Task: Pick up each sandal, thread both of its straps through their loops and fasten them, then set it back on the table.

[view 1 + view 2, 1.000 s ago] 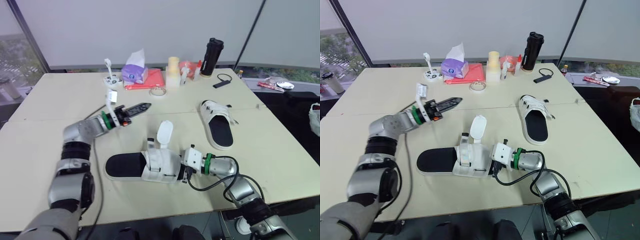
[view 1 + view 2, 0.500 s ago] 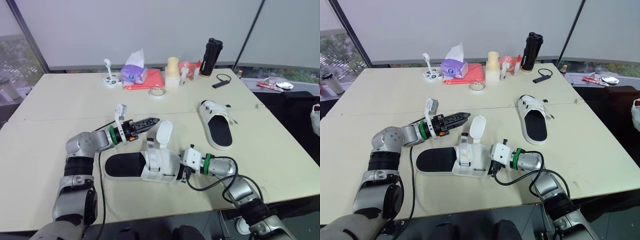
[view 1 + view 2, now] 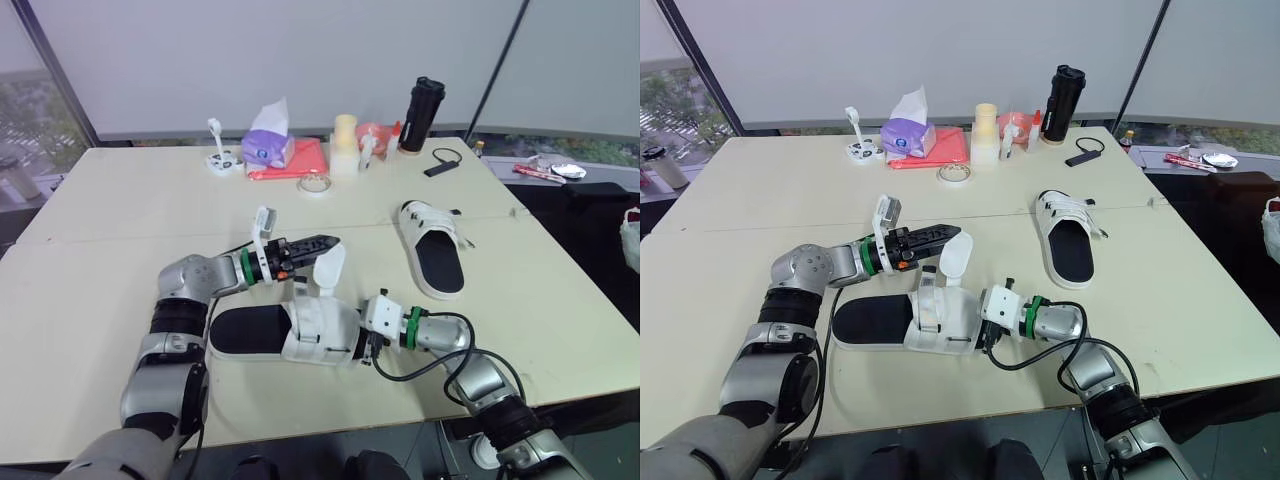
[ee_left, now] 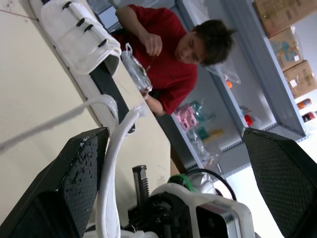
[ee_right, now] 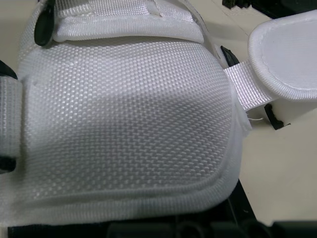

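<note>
Table (image 3: 110, 205): pale top; the near sandal is the landmark for the lines below.
Tissue pack (image 3: 270, 140): well beyond the near sandal, at the table's far edge.
Left gripper (image 3: 328, 243): just beyond the near sandal's upper, at the tip of the loose strap. The fingers (image 4: 81, 178) are spread wide with the strap rising between them; contact cannot be told.
Near sandal (image 3: 295, 330): white with a black footbed, lying flat on the table's near half.
Loose strap (image 3: 329, 270): standing up from the near sandal's far side, unfastened.
Right gripper (image 3: 364, 342): pressed against the near sandal's toe end; whether it grips cannot be told.
Far sandal (image 3: 437, 252): flat on the table, well apart to the right of and beyond the near sandal.
</note>
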### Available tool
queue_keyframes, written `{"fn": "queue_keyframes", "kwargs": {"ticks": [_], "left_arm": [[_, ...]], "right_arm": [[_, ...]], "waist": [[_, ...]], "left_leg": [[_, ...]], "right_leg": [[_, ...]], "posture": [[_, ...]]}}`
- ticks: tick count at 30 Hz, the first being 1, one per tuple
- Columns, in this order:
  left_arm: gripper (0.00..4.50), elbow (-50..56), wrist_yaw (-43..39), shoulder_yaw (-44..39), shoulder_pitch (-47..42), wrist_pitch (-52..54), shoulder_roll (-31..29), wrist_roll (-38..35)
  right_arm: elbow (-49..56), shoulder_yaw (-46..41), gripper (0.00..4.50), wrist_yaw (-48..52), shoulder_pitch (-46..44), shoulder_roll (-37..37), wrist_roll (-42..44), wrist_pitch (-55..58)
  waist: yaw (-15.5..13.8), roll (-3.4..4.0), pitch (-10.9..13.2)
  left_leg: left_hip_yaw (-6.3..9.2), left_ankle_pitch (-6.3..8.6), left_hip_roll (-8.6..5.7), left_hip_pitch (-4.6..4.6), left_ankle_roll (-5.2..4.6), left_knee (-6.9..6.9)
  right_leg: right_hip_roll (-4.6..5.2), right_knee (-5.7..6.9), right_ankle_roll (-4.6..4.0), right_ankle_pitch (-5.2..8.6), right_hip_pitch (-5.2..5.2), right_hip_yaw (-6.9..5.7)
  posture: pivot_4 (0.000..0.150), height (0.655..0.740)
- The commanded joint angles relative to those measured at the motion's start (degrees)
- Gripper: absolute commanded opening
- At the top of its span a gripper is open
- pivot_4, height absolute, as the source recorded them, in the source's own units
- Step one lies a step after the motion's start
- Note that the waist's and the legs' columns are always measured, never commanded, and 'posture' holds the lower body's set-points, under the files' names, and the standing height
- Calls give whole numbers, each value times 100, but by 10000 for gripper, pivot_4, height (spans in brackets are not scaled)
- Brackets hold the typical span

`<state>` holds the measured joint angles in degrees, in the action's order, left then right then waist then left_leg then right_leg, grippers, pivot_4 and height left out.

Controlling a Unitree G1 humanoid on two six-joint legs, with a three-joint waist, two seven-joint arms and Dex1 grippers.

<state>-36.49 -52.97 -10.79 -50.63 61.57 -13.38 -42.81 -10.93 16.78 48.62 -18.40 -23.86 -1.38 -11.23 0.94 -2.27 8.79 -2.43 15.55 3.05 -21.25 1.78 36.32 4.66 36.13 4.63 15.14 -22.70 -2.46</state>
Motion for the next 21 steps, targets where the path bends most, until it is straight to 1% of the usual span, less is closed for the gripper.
{"fn": "queue_keyframes", "kwargs": {"ticks": [1, 8, 11, 13, 17, 18, 20, 21], "left_arm": [[44656, -593, -157, -322, -503, -169, 166, -139], [44656, -1500, -212, -400, -993, -683, 337, 139], [36370, -1673, -266, -388, -1068, -890, 373, 262], [26535, -1744, -292, -398, -1107, -957, 385, 317], [5139, -1783, -330, -409, -1148, -1026, 399, 403], [718, -1793, -329, -416, -1162, -1046, 399, 423], [718, -1755, -361, -405, -1210, -1100, 395, 473], [718, -1596, -518, -289, -1217, -1138, 364, 537]], "right_arm": [[-537, 262, 0, -18, 207, 32, -273, 216], [-573, 238, 0, -51, 169, 34, -275, 219], [-542, 247, 0, -60, 214, 23, -279, 222], [-541, 249, 0, -65, 213, 28, -279, 232], [-545, 243, 0, -78, 213, 32, -275, 233], [-554, 242, 0, -81, 205, 36, -274, 233], [-574, 245, 0, -83, 196, 42, -276, 226], [-578, 249, 0, -83, 196, 44, -278, 223]], "waist": [[7, -2, 1], [25, -2, 1], [22, -2, 1], [21, -2, 1], [21, -2, 1], [20, -2, 1], [21, -2, 1], [21, -2, 1]], "left_leg": [[0, 0, 0, -2, 0, 2], [-1, 0, 0, -2, 0, 0], [-1, 0, 0, -2, 0, 0], [-1, 0, 0, -2, 0, 0], [-1, 0, 0, -2, 0, 0], [-1, 0, 0, -2, 0, 0], [-1, 0, 0, -2, 0, 0], [-1, 0, 0, -2, 0, 0]], "right_leg": [[0, 0, 0, 0, -1, 0], [-1, -1, 1, 0, -2, 0], [-1, -1, 1, 0, -2, -1], [-1, -1, 1, 0, -2, -1], [-1, -1, 1, 0, -2, -1], [-1, -1, 1, 0, -2, -1], [0, -1, 1, 0, -2, -1], [-1, -1, 1, 0, -2, -1]], "posture": [[1500, 7400], [1500, 7400], [1500, 7400], [1500, 7400], [1500, 7400], [1500, 7400], [1500, 7400], [1500, 7400]]}}
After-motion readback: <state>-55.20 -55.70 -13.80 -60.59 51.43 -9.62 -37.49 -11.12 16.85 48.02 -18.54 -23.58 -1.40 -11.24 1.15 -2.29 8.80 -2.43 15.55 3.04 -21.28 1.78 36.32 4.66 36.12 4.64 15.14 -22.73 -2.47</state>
